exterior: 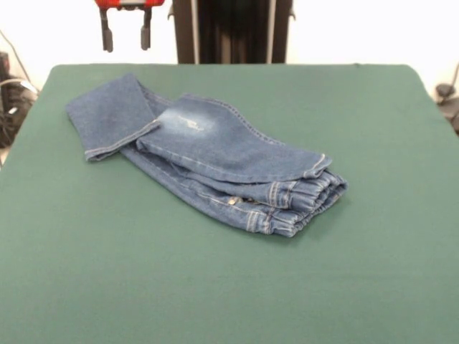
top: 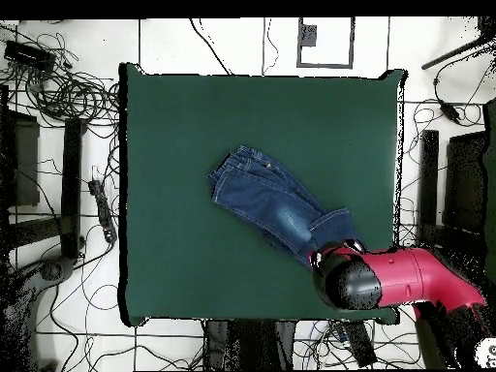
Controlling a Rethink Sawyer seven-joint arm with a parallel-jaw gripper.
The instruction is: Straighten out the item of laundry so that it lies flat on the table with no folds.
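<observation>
Jeans of small size in blue faded denim [exterior: 215,161] lie folded over themselves on the large dark green cloth table [exterior: 215,287], left of centre in the front view, gathered waistband nearest, one leg cuff far left, the other folded back by the waistband. To flatten them well, I would pinch the top leg's hem and draw it away from the waistband. The red and black gripper [exterior: 126,30] hangs raised over the far-left part of the table, fingers spread, holding nothing.

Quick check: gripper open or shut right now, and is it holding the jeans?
Gripper: open and empty, hanging above the table's far-left part, clear of the jeans.
</observation>
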